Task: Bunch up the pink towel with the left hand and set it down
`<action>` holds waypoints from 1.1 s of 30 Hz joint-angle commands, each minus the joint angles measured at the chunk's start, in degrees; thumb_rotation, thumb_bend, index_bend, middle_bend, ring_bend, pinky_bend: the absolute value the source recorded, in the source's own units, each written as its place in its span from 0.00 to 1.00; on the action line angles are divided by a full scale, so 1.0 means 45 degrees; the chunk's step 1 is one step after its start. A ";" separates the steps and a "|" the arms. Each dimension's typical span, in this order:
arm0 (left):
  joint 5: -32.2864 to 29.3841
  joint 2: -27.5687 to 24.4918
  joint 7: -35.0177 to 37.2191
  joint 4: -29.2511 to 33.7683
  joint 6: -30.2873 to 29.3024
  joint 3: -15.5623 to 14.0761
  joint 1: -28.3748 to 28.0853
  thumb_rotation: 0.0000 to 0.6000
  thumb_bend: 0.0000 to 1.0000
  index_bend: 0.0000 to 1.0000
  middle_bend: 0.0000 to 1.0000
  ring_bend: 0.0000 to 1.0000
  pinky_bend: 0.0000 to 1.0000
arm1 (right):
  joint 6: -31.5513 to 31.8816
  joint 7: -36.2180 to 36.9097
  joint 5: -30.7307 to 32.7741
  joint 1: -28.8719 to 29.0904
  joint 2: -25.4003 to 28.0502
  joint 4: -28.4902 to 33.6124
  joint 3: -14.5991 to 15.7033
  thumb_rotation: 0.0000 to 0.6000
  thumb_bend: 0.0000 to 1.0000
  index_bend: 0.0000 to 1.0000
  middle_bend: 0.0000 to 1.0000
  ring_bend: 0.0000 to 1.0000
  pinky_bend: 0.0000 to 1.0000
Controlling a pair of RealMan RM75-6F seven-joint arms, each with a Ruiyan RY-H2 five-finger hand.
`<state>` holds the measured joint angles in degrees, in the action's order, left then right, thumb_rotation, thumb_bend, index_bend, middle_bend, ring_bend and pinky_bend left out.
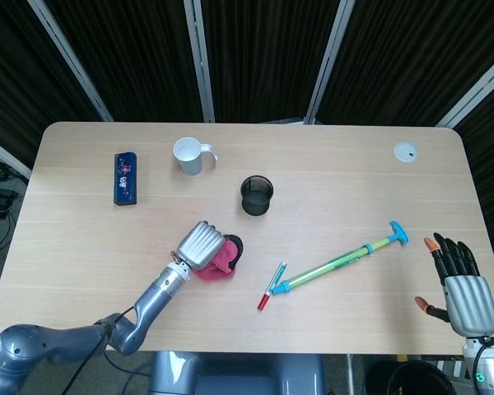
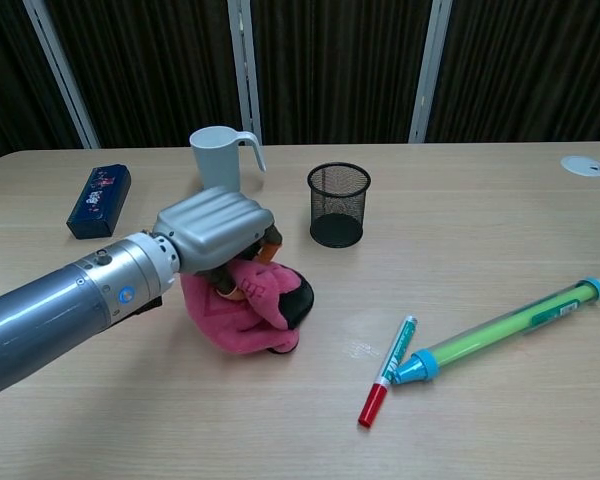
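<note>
The pink towel [image 2: 250, 315] lies bunched in a heap on the table, just left of centre, also seen from the head camera as the towel [image 1: 222, 262]. My left hand [image 2: 212, 230] sits on top of it with its fingers curled into the cloth, gripping it; the same hand [image 1: 200, 245] covers the towel's left part in the head view. My right hand [image 1: 457, 276] rests at the table's far right edge, fingers spread, holding nothing.
A black mesh cup [image 2: 339, 204] stands behind the towel, a grey mug [image 2: 217, 158] further back left, a blue case [image 2: 98, 199] at the left. A red marker [image 2: 386, 370] and a long green tube [image 2: 510, 330] lie to the right. A white disc [image 1: 405, 151] sits back right.
</note>
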<state>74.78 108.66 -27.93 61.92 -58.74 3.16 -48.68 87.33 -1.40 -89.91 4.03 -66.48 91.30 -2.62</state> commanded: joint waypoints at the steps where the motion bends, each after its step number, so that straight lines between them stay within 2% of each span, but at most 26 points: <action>1: 0.0085 -0.0134 0.0173 -0.0521 0.0149 -0.0336 0.0392 1.00 0.50 0.87 0.71 0.63 0.63 | 0.0029 -0.0035 -0.0034 -0.0012 -0.0010 0.0001 0.0012 1.00 0.00 0.00 0.00 0.00 0.00; 7: 0.0312 -0.0581 0.0662 -0.1245 0.0094 -0.0546 0.0897 1.00 0.50 0.87 0.71 0.63 0.63 | 0.0046 -0.0023 -0.0092 -0.0016 -0.0003 0.0006 0.0032 1.00 0.00 0.00 0.00 0.00 0.00; 20: 0.0079 -0.2082 0.1516 -0.2017 0.0159 -0.0192 0.1660 1.00 0.51 0.87 0.71 0.63 0.63 | -0.0011 -0.0062 -0.0126 0.0025 -0.0033 0.0043 0.0036 1.00 0.00 0.00 0.00 0.00 0.00; 25: 0.0174 -0.1906 0.1428 -0.1503 0.0084 -0.0048 0.1675 1.00 0.51 0.87 0.71 0.63 0.63 | -0.0032 -0.0068 -0.0156 0.0055 -0.0048 0.0072 0.0033 1.00 0.00 0.00 0.00 0.00 0.00; 33: 0.0546 -0.0370 0.0593 -0.0074 -0.0024 0.0579 0.0904 1.00 0.51 0.86 0.71 0.63 0.63 | -0.0088 0.0069 -0.0101 0.0085 -0.0056 0.0025 0.0012 1.00 0.00 0.00 0.00 0.00 0.00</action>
<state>76.62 104.98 -23.81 59.98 -58.72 4.87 -43.39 86.93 -1.10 -90.38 4.42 -66.74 91.42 -2.56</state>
